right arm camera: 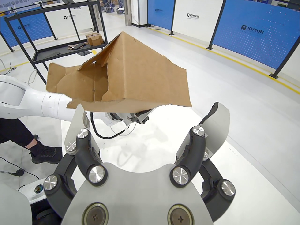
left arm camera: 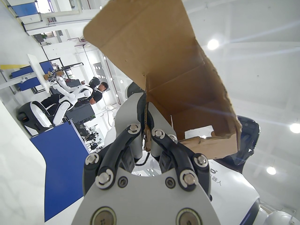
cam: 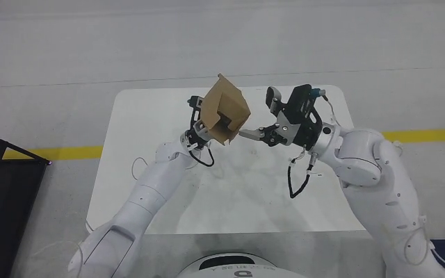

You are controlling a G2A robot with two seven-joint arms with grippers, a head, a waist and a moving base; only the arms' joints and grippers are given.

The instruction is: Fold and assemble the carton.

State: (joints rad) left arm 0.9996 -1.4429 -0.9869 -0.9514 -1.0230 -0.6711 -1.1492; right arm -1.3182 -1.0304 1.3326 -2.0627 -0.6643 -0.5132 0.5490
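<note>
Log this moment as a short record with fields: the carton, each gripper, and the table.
carton: brown carton, partly folded with one side open, held tilted in the air above the table
left gripper: left gripper shut on a lower edge of the carton
right gripper: right gripper open, right beside the carton; whether it touches cannot be told
table: white table under both arms
task state: carton not yet assembled

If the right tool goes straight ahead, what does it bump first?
The right tool would probably hit the cardboard carton first, which the left tool holds straight ahead; the gap is hard to judge.
</note>
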